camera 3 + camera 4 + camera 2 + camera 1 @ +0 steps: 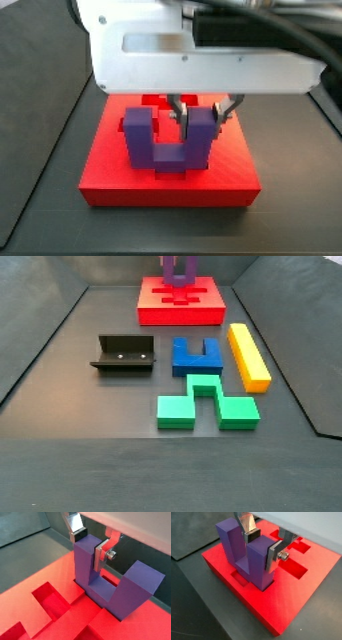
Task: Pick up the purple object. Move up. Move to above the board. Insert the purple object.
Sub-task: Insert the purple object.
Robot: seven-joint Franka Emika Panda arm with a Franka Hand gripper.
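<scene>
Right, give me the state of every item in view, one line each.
pincer: over the board, shut on one prong of the purple object.
purple object: upright, prongs up, base down in a board cut-out.
board: flat on the floor, other cut-outs empty.
blue block: loose on the floor, untouched.
yellow bar: lying flat.
green block: lying flat.
fixture: standing, nothing in it.

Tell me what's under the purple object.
The purple object, gripped on one prong by the end effector, stands base-down on the board at a recessed cut-out. How deep it sits is hidden by its base.
</scene>
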